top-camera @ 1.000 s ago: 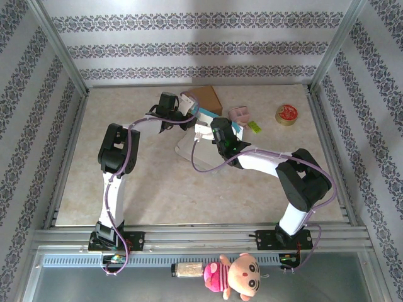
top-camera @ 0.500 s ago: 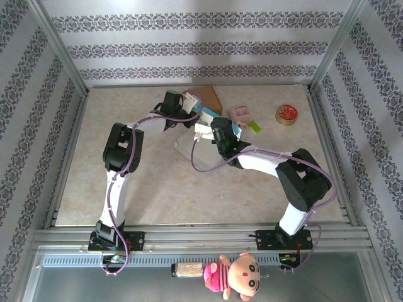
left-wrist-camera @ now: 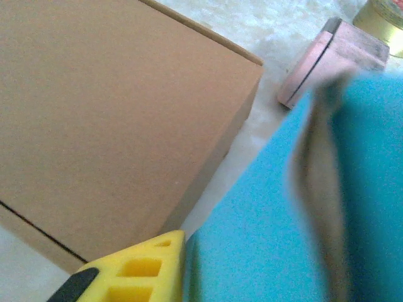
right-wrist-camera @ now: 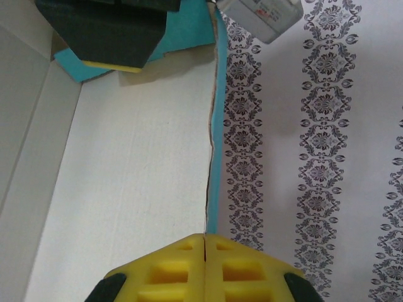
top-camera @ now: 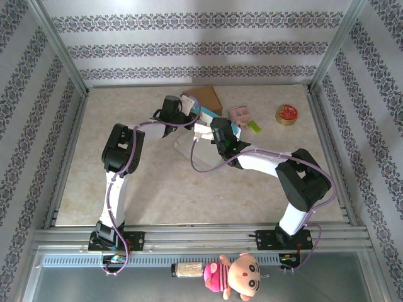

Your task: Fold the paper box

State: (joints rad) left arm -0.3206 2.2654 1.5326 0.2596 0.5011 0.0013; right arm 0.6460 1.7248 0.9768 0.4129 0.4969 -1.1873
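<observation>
The paper box, white inside and teal outside, lies partly folded at the table's middle back. My left gripper is shut on its teal flap. One yellow fingertip presses against the flap and the other is hidden behind it. My right gripper is shut on the thin upright edge of a white wall, whose teal outside runs up from the jaws. The left gripper's black finger shows at the top of the right wrist view, on the teal flap.
A brown cardboard box sits just behind the paper box, close to the left gripper. To the right are a pink object, a green item and a red-lidded tin. A plush doll lies at the near rail.
My left wrist has shifted slightly right and toward the front at the teal flap. The right arm has barely moved, and both grips have held.
</observation>
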